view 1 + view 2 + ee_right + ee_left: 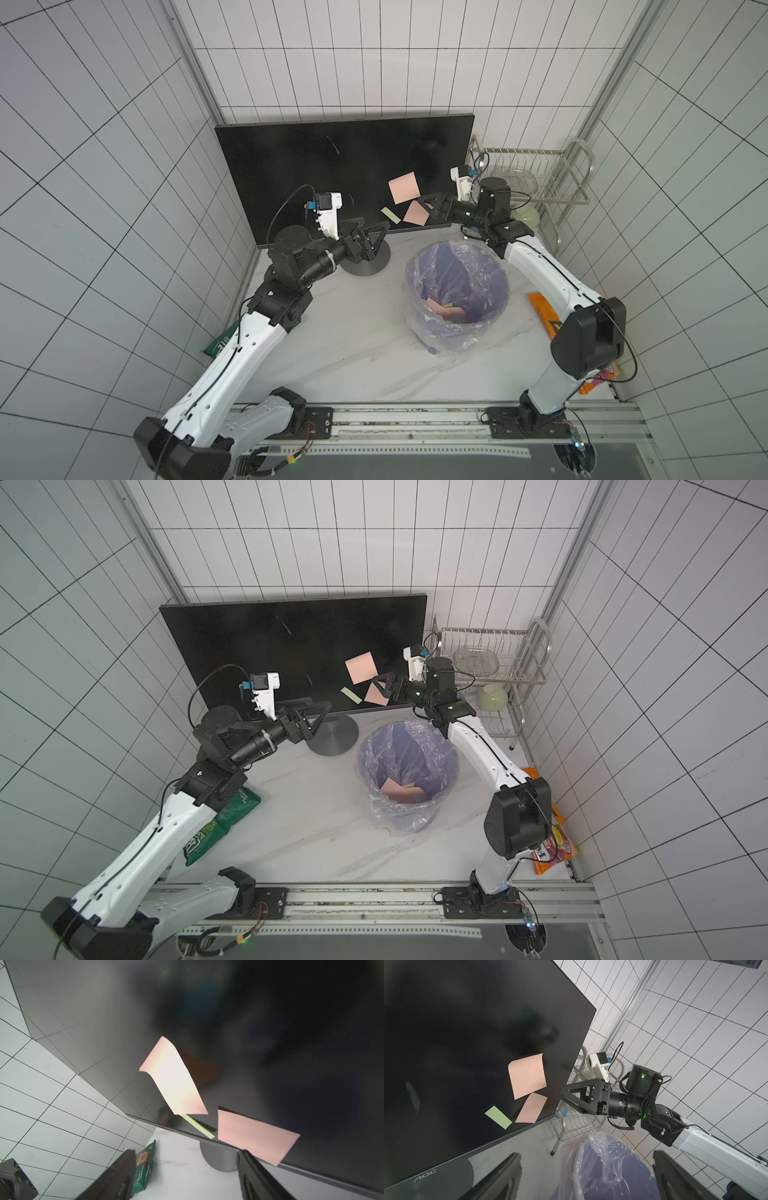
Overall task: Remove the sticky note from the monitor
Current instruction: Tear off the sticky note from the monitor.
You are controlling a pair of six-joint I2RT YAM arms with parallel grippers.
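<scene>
1. Closest to me, a metal rail (415,419) runs along the front of the marble table (353,340), with both arms bolted to it.
2. A green snack bag (216,825) lies under the left arm, and orange packets (552,845) lie by the right arm's elbow.
3. Mid-table stands a lavender bin (453,338) lined with clear plastic. A few pink notes (440,309) lie at its bottom.
4. Beyond the bin, the left gripper (380,239) hangs over the monitor's round grey base (365,270). Its jaws are spread wide and hold nothing.
5. The right gripper (423,207) reaches in from the screen's right side, low down. Its jaws are parted with nothing between them.
6. The lower pink sticky note (415,212) is stuck near the bottom right corner of the monitor (311,166), just beside the right gripper's fingertips. I cannot tell whether a tip touches the paper.
7. The upper pink sticky note (403,188) sits just above it on the screen, with one edge curling off the glass. It is above and to the left of the right gripper and apart from it.
8. A thin green strip (390,215) clings to the screen left of the lower note, farther from the right gripper.
9. Farthest back, right of the monitor, a wire rack (540,174) stands against the tiled wall, and a pale bowl (492,696) sits on its lower shelf.
</scene>
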